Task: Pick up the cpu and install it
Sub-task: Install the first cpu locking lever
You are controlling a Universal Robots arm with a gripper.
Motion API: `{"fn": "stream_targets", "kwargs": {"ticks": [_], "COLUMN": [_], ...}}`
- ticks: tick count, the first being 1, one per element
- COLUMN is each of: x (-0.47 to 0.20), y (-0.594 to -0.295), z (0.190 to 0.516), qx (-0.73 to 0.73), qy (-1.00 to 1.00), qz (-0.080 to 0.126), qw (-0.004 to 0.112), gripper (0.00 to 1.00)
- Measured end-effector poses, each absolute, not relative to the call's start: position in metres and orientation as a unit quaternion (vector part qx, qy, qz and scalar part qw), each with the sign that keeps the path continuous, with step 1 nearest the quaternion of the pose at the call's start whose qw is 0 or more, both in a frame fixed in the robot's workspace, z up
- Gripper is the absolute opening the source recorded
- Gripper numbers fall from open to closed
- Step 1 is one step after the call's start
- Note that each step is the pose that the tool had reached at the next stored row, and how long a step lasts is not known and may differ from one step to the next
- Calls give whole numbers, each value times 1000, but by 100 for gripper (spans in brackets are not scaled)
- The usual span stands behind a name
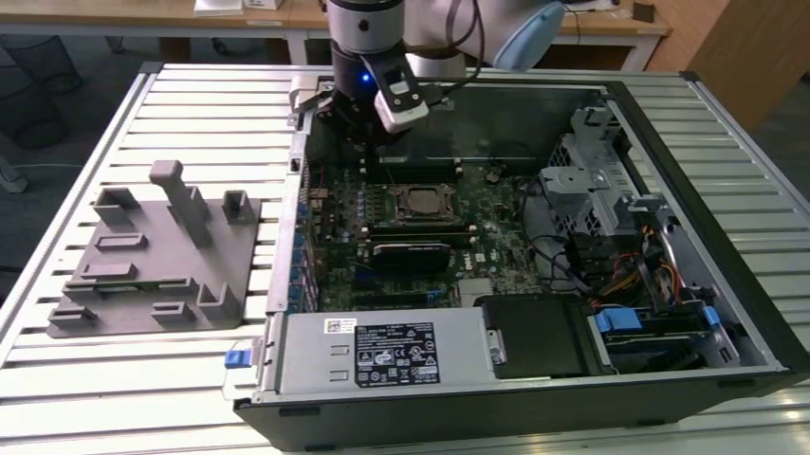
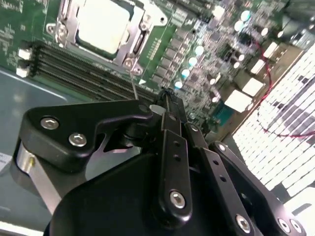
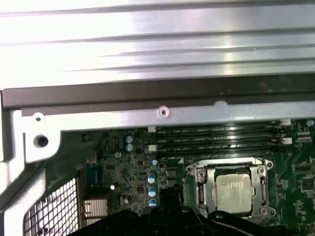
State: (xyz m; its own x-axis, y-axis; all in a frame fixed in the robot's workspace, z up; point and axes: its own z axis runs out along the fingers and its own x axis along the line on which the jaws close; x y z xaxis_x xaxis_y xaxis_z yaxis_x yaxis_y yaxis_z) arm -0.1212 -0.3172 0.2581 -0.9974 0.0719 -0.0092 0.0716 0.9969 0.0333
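Note:
The cpu (image 1: 418, 202) lies flat in the metal-framed socket (image 1: 419, 186) at the middle of the motherboard, its silver top showing in both wrist views (image 2: 103, 22) (image 3: 234, 191). My gripper (image 1: 367, 152) hangs over the board's rear part, above the memory slots (image 2: 83, 69), a short way from the socket toward the case's back wall. In the second wrist view its black fingers (image 2: 165, 98) meet at the tip with nothing between them. The gripper is apart from the cpu and not touching it.
A grey plastic holder block (image 1: 152, 256) stands on the slatted table (image 1: 190, 104) at the exterior view's left of the open computer case (image 1: 746, 284). Inside the case are a power supply (image 1: 379, 351), a drive cage (image 1: 595, 180) and cables (image 1: 620, 275).

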Motion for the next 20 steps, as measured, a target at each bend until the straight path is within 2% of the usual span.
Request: {"fn": "stream_targets", "kwargs": {"ticks": [17,20], "x": [-83,-83], "y": [-307,-308], "z": [255,254], "qx": [35,35], "qy": [999,999], "qz": [16,32], "qw": [3,2], "gripper": [11,11]}}
